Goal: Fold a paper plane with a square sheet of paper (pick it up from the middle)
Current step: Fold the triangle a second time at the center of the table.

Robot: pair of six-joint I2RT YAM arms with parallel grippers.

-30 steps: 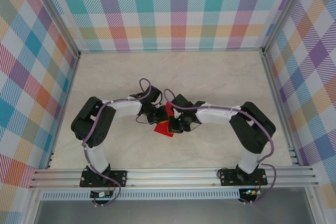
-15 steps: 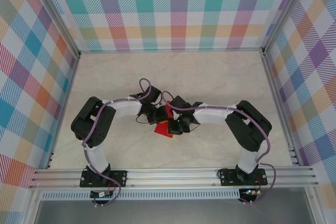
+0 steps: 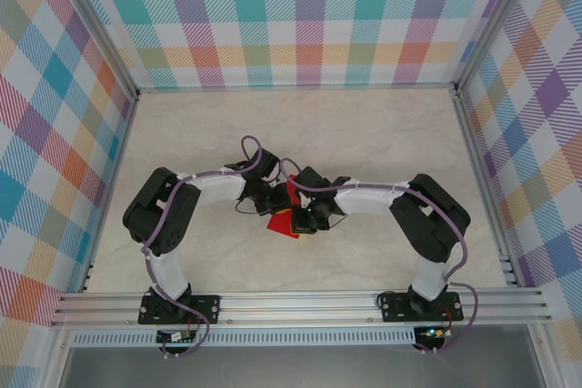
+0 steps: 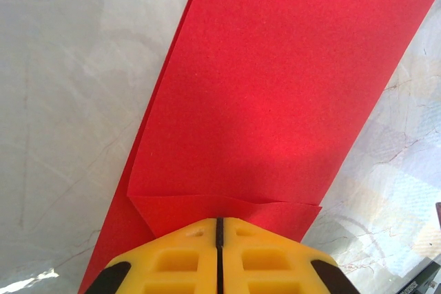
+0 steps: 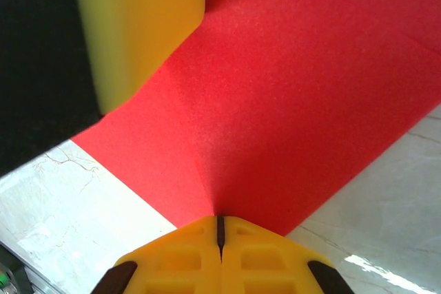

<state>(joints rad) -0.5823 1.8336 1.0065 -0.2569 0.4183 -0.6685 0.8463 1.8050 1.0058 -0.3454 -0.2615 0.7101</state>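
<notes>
The red sheet of paper [image 3: 283, 224] lies folded in layers at mid-table, between the two wrists. In the left wrist view it is a long red strip [image 4: 289, 87] with a short folded flap next to my left gripper [image 4: 220, 220], whose yellow jaws are pressed together on the flap's edge. My right gripper [image 5: 220, 218] is also shut, pinching the paper [image 5: 275, 115] where a crease runs out from its tip. One of the left gripper's yellow fingers [image 5: 138, 25] stands on the sheet just beyond. From above, both grippers [image 3: 273, 206] [image 3: 298, 219] cover most of the paper. Whether it has a paper plane's shape I cannot tell.
The pale marbled tabletop [image 3: 364, 134] spreads around the paper on all sides. Checked walls [image 3: 300, 15] close off the back and both sides. An aluminium rail [image 3: 300, 302] with the two arm bases runs along the near edge.
The right arm's elbow and forearm have shifted slightly to the left. Both grippers have stayed shut on the paper, and the left arm has hardly moved.
</notes>
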